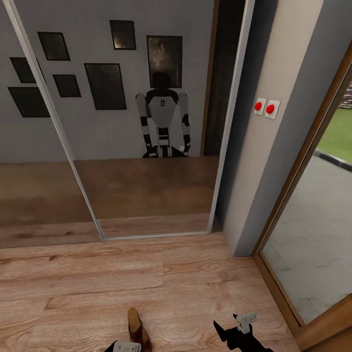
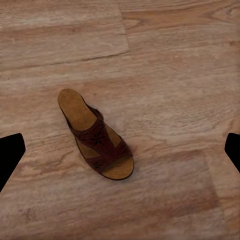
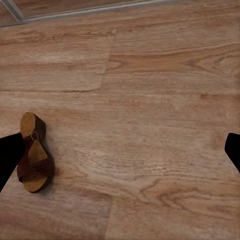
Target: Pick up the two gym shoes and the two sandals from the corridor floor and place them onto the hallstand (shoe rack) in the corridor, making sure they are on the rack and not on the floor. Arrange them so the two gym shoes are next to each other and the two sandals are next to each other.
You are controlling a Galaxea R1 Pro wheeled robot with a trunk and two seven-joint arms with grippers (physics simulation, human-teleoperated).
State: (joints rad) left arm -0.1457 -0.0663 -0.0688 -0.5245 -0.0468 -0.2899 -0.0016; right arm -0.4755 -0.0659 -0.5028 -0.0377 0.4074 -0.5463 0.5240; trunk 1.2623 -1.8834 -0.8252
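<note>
While your head camera looks down the corridor floor (image 1: pixel 195 274) toward a mirrored sliding door (image 1: pixel 146 122), only one task item shows there: a brown sandal (image 1: pixel 137 330) lying on the planks at the bottom edge, its front end cut off by the frame and partly covered by your left gripper (image 1: pixel 124 347). Of that gripper you see little more than a grey block and dark tips at the frame's edge. Your right gripper (image 1: pixel 232 336) sits lower right of the sandal, well apart from it, and is also cropped by the bottom edge.

From the left wrist camera the sandal (image 2: pixel 95 134) is whole and clear: tan insole up, patterned reddish-brown strap across the middle, flat on the wood, lying between the two dark fingertips (image 2: pixel 10 152) that poke in from opposite edges. Those tips stand wide apart and touch nothing, so your left tool is spread and empty above the sandal.

From the right wrist camera the sandal (image 3: pixel 34 159) lies off to one side, its edge hidden behind one dark fingertip (image 3: pixel 9 152); the other tip is at the far edge, so this tool is spread wide and empty too, over bare planks.

In the mirror you can make out the robot's reflection (image 1: pixel 162 117) and dark picture frames (image 1: pixel 105 85), all clearly visible. Two red buttons (image 1: pixel 266 107) sit on the wall beside it.
</note>
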